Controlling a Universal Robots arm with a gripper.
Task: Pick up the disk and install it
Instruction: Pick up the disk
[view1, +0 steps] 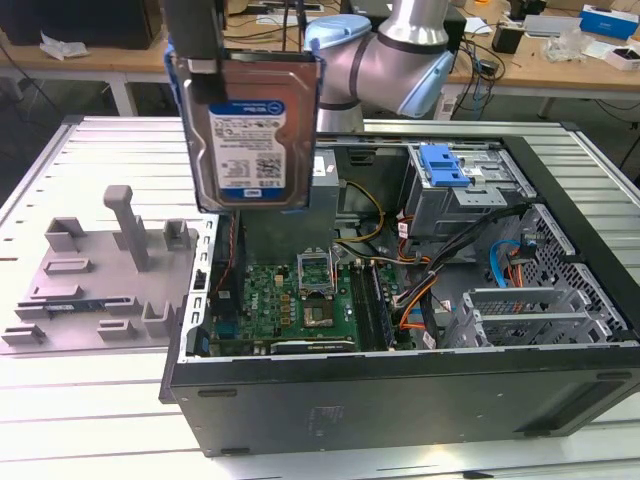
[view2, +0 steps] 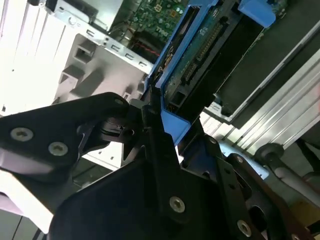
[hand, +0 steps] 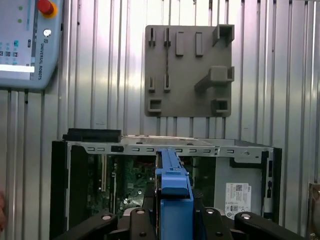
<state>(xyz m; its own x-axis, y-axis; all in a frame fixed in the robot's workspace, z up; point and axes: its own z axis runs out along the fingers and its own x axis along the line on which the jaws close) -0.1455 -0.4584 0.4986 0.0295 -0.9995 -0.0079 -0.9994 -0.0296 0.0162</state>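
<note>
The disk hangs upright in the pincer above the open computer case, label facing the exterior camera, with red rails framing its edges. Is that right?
Not quite: the rails framing the disk are blue, not red, as the exterior view shows. The rest stands: it hangs upright in the pincer above the open computer case, label facing the exterior camera.

There are one disk (view1: 250, 125), one gripper (hand: 173, 207), one arm (view1: 400, 60), one open computer case (view1: 400, 400), one grey holder plate (view1: 100, 280) at the case's nine o'clock in the exterior view, one blue latch plate (view1: 443, 165) and one teach pendant (hand: 27, 45).
</note>
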